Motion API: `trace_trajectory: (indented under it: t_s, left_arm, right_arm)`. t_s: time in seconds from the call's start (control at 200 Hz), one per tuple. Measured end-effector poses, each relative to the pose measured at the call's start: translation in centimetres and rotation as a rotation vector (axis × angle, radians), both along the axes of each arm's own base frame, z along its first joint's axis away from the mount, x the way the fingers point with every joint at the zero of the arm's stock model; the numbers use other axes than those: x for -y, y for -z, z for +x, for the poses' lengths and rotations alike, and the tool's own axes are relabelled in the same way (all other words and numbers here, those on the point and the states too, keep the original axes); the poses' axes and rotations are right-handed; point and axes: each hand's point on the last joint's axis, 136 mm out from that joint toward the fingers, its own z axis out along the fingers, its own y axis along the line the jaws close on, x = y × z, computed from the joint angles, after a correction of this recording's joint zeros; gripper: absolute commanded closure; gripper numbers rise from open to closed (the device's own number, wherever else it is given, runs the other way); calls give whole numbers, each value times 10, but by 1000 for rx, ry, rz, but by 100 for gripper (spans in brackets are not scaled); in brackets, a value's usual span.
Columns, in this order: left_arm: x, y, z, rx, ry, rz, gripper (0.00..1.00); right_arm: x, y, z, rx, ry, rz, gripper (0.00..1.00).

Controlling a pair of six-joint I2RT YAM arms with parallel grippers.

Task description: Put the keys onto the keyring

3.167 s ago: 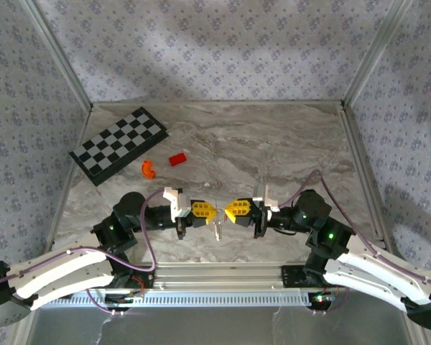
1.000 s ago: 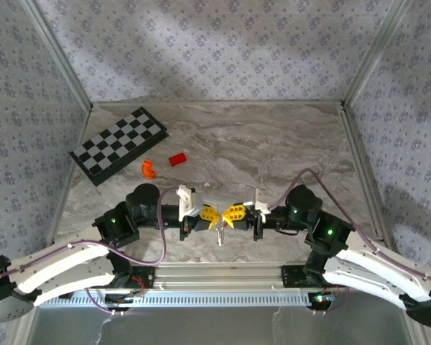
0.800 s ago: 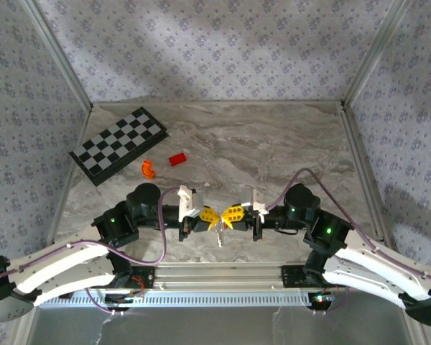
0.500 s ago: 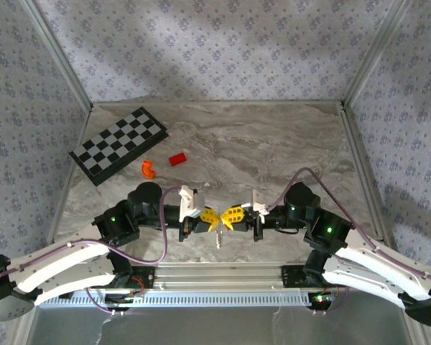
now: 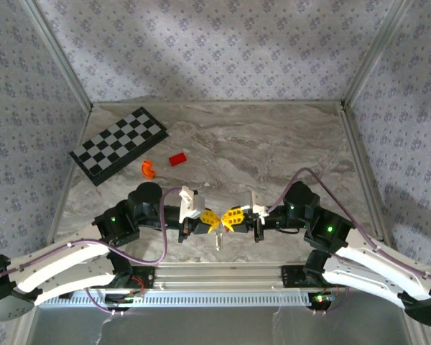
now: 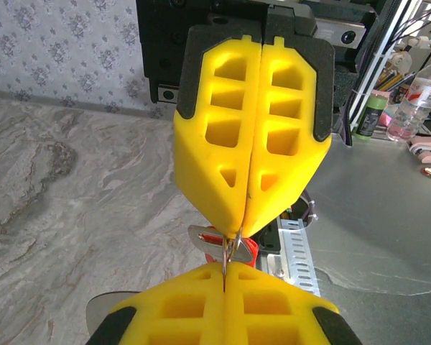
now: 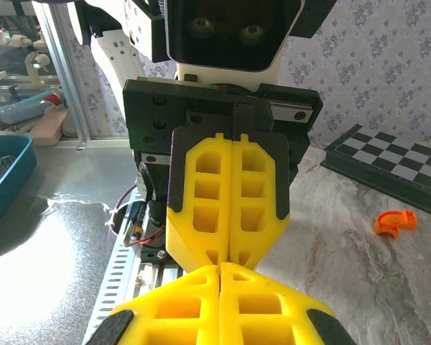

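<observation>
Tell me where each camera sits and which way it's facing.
Top external: above and behind the bases, looking down at the marble table; both arms, left gripper and right gripper tip to tip.
Left wrist: on the left arm, looking rightward along its own yellow fingers at the right gripper, table edge beyond.
Right wrist: mirrored, looking leftward over its own fingers at the left gripper.
Shared: top and right-wrist show the black-and-white chessboard and orange curved piece.

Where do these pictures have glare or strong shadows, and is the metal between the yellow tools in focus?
Top external: soft diagonal shadow bands on the back wall; the keys are tiny. Left wrist: even light, the keyring shows as a sharp thin edge. Right wrist: white glare on the steel surface, lower left.
</observation>
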Motion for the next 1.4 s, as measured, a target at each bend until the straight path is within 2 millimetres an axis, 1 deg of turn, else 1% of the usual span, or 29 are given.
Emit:
trace_trajectory:
  t_s: [0.4, 0.86, 1.209, 1.399]
  left_arm:
    - [-2, -3, -4, 4, 8, -11, 100]
    - [-3, -8, -3, 15, 0, -28, 100]
    - [-5, -14, 0, 38, -22, -61, 100]
    - [-6, -13, 2, 44, -38, -77, 100]
  right_arm:
    - [-3, 2, -9, 69, -26, -15, 100]
    - [2, -3, -6, 137, 20, -8, 100]
    - [2, 0, -4, 145, 35, -19, 100]
    - [2, 6, 0, 145, 59, -26, 83]
